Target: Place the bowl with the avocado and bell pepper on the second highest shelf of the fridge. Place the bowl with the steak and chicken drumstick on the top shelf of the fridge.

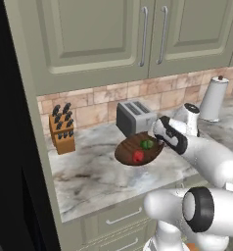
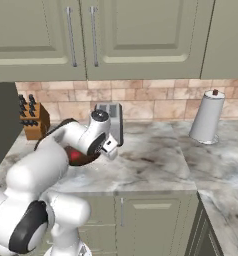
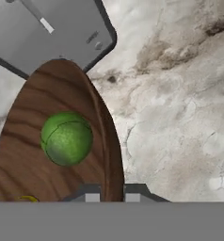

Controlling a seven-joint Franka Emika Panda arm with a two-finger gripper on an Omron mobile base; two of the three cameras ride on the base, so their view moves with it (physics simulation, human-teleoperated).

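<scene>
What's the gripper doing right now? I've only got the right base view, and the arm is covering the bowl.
Observer: The gripper is shut on the wooden bowl, with a finger on each side of its rim.
Operator: Which bowl is that?
Observer: It holds a green avocado and a red bell pepper, as the left base view shows.
Operator: What's close to the bowl?
Observer: The toaster stands just behind it on the marble counter, and a knife block sits further left.
</scene>
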